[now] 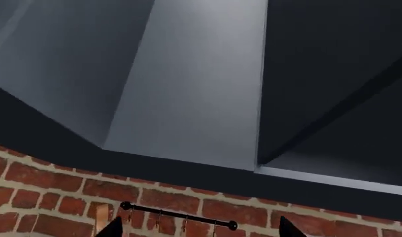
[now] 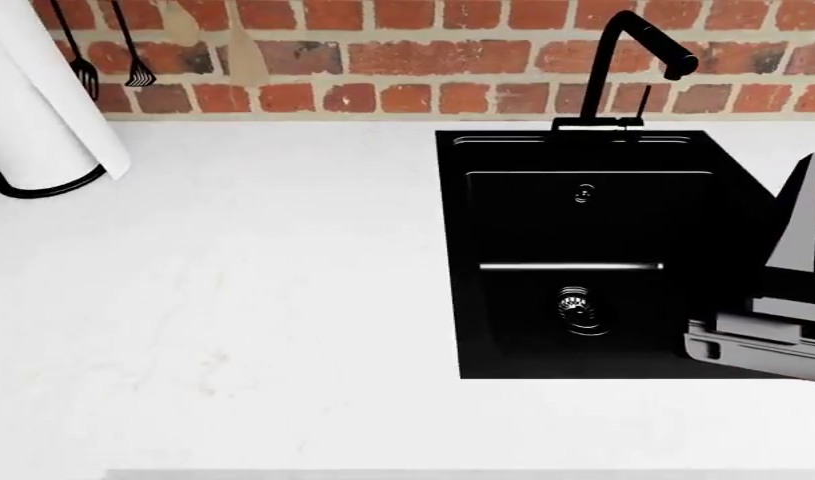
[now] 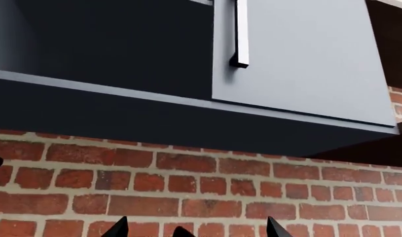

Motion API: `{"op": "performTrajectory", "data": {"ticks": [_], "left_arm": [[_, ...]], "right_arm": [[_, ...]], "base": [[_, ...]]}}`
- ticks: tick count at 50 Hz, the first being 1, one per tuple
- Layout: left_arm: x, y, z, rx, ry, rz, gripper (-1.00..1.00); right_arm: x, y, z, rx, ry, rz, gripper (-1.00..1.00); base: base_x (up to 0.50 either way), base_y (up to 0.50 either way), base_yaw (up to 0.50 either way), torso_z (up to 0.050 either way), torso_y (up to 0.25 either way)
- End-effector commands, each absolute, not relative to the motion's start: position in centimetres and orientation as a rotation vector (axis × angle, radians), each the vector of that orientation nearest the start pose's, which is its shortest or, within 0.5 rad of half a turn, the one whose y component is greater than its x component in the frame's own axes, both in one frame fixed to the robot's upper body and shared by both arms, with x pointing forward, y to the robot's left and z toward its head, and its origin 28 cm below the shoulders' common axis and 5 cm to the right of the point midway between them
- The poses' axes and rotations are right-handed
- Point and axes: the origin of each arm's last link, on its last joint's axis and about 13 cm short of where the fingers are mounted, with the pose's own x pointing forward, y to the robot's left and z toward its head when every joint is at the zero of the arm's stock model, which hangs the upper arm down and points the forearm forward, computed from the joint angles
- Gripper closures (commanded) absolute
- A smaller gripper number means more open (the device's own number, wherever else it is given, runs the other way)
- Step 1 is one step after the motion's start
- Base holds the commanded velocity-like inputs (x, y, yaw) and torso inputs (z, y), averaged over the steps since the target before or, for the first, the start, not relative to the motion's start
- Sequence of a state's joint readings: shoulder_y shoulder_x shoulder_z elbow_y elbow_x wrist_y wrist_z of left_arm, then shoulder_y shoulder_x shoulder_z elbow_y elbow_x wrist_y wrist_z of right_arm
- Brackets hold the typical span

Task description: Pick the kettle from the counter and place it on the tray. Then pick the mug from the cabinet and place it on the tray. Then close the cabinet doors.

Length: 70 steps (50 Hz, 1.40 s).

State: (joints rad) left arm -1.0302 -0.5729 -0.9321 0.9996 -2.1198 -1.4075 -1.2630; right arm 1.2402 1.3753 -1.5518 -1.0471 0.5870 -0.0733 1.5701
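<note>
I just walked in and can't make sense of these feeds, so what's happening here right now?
Nothing is being held at the moment. Both wrist cameras point up at the brick wall and dark wall cabinet; one grey cabinet door with a bar handle is in view. The head camera looks down on the white counter with its black sink and faucet. No kettle, mug or tray appears in any view.

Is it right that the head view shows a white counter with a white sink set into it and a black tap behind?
Not quite. In the head view the sink is black, not white. The counter is white and the tap behind it is black.
</note>
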Motion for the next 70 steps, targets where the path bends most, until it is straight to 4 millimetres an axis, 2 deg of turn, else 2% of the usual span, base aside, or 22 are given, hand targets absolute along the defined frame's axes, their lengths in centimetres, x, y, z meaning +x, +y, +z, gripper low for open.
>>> {"op": "performTrajectory", "data": {"ticks": [1, 4, 8, 17, 29, 37, 45, 51, 61, 70], "left_arm": [[11.0, 28.3, 32.6, -0.124, -0.834, 0.343, -1.00], [10.7, 29.3, 34.1, -0.124, -0.902, 0.399, -1.00], [10.8, 29.7, 36.1, -0.086, -1.026, 0.347, -1.00], [11.4, 29.4, 42.2, -0.027, -1.119, 0.323, -1.00], [13.3, 26.6, 51.2, -0.038, -1.143, 0.087, -1.00], [14.5, 24.3, 55.4, -0.076, -1.083, -0.121, -1.00], [15.8, 22.0, 58.1, -0.057, -1.042, -0.205, -1.00], [17.2, 20.7, 59.0, -0.049, -0.976, -0.250, -1.00], [17.8, 18.1, 61.3, -0.007, -0.950, -0.278, -1.00], [18.3, 15.5, 61.8, 0.039, -0.914, -0.317, -1.00]], "right_arm": [[12.8, -13.2, 22.7, -0.099, -0.661, -0.250, -1.00], [12.8, -13.2, 22.8, -0.095, -0.652, -0.261, -1.00], [12.9, -13.2, 22.6, -0.095, -0.631, -0.282, -1.00], [12.7, -13.4, 22.1, -0.097, -0.616, -0.295, -1.00], [12.3, -13.5, 21.8, -0.089, -0.606, -0.287, -1.00], [11.9, -13.8, 21.9, -0.084, -0.621, -0.282, -1.00], [11.7, -13.9, 21.9, -0.081, -0.624, -0.271, -1.00], [11.5, -14.0, 21.9, -0.080, -0.630, -0.268, -1.00], [11.1, -13.8, 21.6, -0.062, -0.625, -0.220, -1.00], [10.9, -13.8, 21.2, -0.067, -0.620, -0.200, -1.00]], "base": [[0.00, 0.00, 0.00, 0.000, 0.000], [0.00, 0.00, 0.00, 0.000, 0.000], [0.00, 0.00, 0.00, 0.000, 0.000], [0.00, 0.00, 0.00, 0.000, 0.000], [0.00, 0.00, 0.00, 0.000, 0.000], [0.00, 0.00, 0.00, 0.000, 0.000], [0.00, 0.00, 0.00, 0.000, 0.000], [0.00, 0.00, 0.00, 0.000, 0.000], [0.00, 0.00, 0.00, 0.001, 0.000], [0.00, 0.00, 0.00, 0.001, 0.000]]}}
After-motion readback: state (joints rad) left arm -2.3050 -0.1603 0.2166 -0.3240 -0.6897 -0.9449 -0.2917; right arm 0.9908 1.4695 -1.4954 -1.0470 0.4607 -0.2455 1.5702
